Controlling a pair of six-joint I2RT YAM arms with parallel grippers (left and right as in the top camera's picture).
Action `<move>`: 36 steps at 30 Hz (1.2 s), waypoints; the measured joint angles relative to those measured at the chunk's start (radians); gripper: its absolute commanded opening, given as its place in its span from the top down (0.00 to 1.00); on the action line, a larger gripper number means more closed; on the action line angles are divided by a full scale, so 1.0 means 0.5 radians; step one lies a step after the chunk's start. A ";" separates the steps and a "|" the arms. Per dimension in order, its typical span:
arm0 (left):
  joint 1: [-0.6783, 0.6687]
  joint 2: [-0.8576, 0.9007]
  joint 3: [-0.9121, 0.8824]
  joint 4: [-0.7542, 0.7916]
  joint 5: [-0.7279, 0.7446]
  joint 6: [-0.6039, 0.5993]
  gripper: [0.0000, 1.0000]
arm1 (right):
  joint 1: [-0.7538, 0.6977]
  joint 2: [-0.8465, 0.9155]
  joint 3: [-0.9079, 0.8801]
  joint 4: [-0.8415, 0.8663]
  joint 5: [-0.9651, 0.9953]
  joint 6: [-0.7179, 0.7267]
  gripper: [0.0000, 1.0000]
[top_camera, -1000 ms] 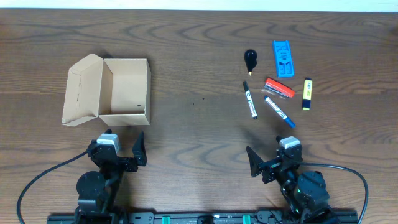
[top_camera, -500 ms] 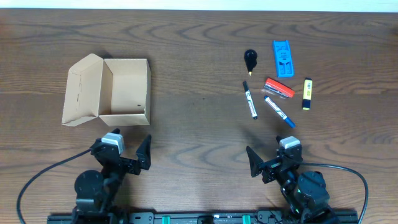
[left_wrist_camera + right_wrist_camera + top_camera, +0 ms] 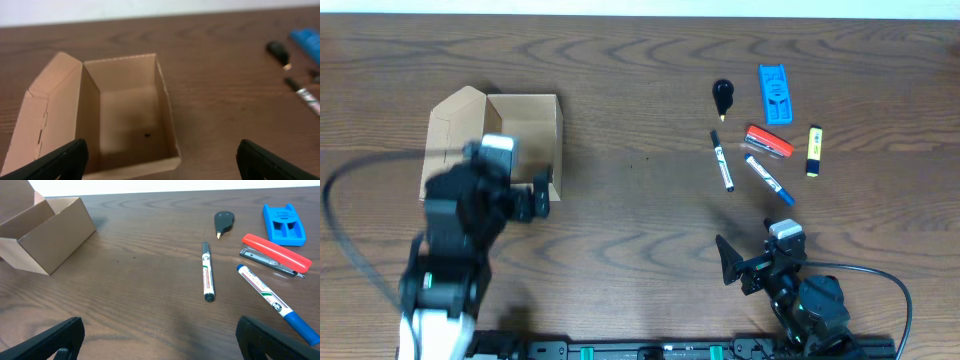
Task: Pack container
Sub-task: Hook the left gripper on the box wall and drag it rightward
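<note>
The container (image 3: 525, 140) is a tan cardboard box standing open at the left, its lid flap (image 3: 450, 140) folded out to the left. In the left wrist view its inside (image 3: 127, 115) is empty. My left gripper (image 3: 520, 188) hovers open and empty over the box's near edge; its fingertips (image 3: 60, 160) frame the box. My right gripper (image 3: 752, 258) rests open and empty at the table's front right, with bare wood between its fingers (image 3: 55, 340). A black marker (image 3: 722, 163) and a blue-capped marker (image 3: 768, 180) lie just beyond it.
At the right lie a red stapler (image 3: 769, 141), a blue plastic piece (image 3: 775, 94), a small black pointed object (image 3: 722, 95) and a yellow highlighter (image 3: 813, 150). The box (image 3: 47, 230) also shows at the far left of the right wrist view.
My left arm has risen from the front edge and swung forward over the box's near side. The right arm and the objects have not moved.
</note>
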 measured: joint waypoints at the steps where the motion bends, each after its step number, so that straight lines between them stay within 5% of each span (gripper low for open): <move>1: 0.000 0.116 0.052 0.008 -0.007 0.014 0.05 | 0.000 0.000 0.000 -0.002 0.000 0.000 0.01; 20: 0.000 1.170 0.148 0.317 0.196 0.036 0.03 | 0.000 -0.001 0.000 0.000 0.000 -0.001 0.01; 21: 0.000 1.193 0.148 0.331 0.198 0.052 0.08 | 0.000 -0.001 0.000 0.000 0.000 -0.001 0.01; 27: 0.000 1.302 0.148 0.398 0.215 0.119 0.90 | 0.000 -0.001 0.000 0.000 0.000 -0.001 0.01; 36: -0.092 1.353 0.157 0.504 0.202 0.213 0.95 | 0.000 -0.001 0.000 0.000 0.000 -0.001 0.01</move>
